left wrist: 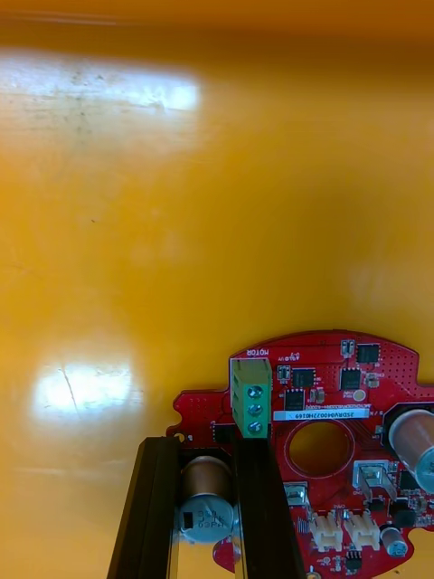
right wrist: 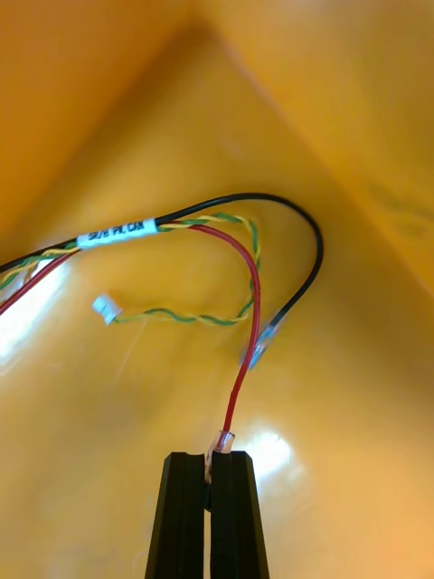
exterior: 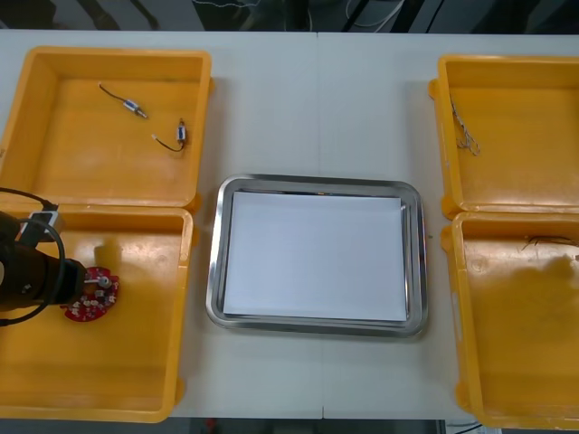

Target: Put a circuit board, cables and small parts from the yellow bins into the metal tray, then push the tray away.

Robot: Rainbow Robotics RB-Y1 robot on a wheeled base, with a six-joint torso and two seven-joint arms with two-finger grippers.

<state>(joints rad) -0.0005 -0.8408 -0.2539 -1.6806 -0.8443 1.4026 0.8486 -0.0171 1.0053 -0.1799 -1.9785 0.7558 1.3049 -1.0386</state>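
Note:
A round red circuit board (exterior: pixel 87 306) lies in the near left yellow bin (exterior: pixel 136 362). My left gripper (exterior: pixel 98 287) is down on it. In the left wrist view, that gripper (left wrist: pixel 206 452) is shut on a brown cylinder standing on the circuit board (left wrist: pixel 325 407). In the right wrist view, my right gripper (right wrist: pixel 211 461) is shut on the clear tip of the red wire of a red and yellow cable (right wrist: pixel 253 280) that also has a black strand. The cable lies on the orange bin floor (right wrist: pixel 344 434). The metal tray (exterior: pixel 214 262), white inside, sits at the table's middle with nothing in it.
The far left bin (exterior: pixel 54 154) holds two small metal parts (exterior: pixel 136 107) with short leads. The far right bin (exterior: pixel 525 172) holds a thin cable (exterior: pixel 466 134). A cable (exterior: pixel 547 240) lies at the back of the near right bin (exterior: pixel 507 362).

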